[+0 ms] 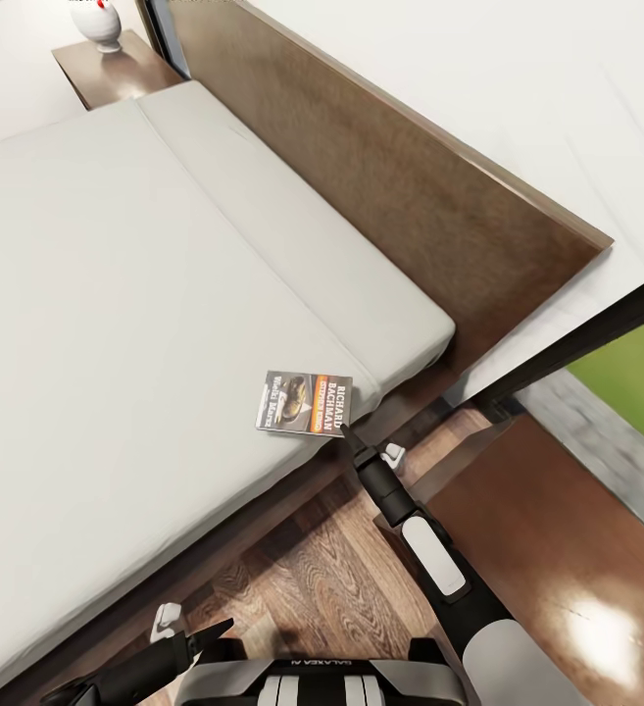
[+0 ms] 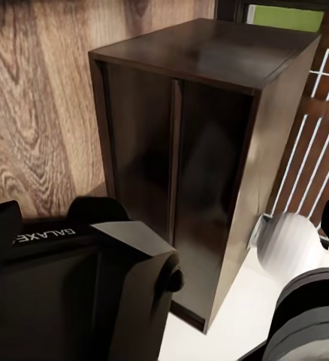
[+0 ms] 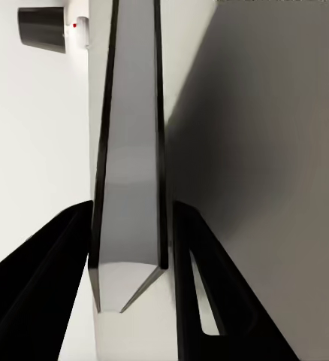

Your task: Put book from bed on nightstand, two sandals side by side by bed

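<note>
The book [image 1: 307, 402], dark with an orange band and white lettering, is held just above the grey mattress of the bed [image 1: 116, 324], right at its near edge. My right gripper [image 1: 346, 428] reaches up from the floor side and is shut on the book's near edge. In the right wrist view the book [image 3: 128, 173] appears edge-on, with a black finger [image 3: 48, 289] pressed on each side. My left gripper [image 1: 214, 630] hangs low beside my trunk, open and holding nothing. One nightstand [image 1: 567, 559] stands just right of the bed, and another nightstand [image 1: 116, 69] is at the far side. The sandals are out of view.
A lamp with a white base [image 1: 101, 25] stands on the far nightstand. The dark headboard [image 1: 390, 186] runs along the white wall. A dark-framed window [image 1: 635, 382] showing grass is at the right. The left wrist view looks at the near nightstand's [image 2: 202, 150] side, over wood-plank floor [image 2: 37, 98].
</note>
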Available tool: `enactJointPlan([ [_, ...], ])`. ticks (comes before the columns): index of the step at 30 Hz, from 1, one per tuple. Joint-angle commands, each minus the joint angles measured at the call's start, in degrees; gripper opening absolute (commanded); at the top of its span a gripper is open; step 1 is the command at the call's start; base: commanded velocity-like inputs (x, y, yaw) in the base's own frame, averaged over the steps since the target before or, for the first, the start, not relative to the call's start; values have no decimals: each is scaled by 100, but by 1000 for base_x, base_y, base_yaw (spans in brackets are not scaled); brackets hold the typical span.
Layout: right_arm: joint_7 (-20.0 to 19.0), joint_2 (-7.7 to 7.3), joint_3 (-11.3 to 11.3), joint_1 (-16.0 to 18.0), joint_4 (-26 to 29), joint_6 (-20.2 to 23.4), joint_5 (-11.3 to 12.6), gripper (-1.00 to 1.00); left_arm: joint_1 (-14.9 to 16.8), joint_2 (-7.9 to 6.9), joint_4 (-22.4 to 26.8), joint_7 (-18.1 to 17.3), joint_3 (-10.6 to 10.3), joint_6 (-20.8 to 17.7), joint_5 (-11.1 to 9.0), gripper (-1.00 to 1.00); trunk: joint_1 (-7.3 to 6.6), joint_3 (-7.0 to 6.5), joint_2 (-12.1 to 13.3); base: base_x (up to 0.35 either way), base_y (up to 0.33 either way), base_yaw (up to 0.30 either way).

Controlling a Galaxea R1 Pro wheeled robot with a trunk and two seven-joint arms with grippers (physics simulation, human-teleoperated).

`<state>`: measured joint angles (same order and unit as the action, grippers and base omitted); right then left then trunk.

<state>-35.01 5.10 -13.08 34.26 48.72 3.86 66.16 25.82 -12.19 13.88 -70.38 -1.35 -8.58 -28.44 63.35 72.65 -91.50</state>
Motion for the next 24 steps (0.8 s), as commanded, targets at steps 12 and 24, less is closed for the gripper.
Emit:
enactJointPlan([
  [12,-14,0,-2,2,15,44,64,-100,-1,-2,1,-20,-15,-65,-30,100,-264,-214,481,0,0,0],
  [24,-23,0,-9,3,8,59,64,-100,0,-2,1,-27,-15,-65,-30,100,-528,-429,963,0,0,0],
])
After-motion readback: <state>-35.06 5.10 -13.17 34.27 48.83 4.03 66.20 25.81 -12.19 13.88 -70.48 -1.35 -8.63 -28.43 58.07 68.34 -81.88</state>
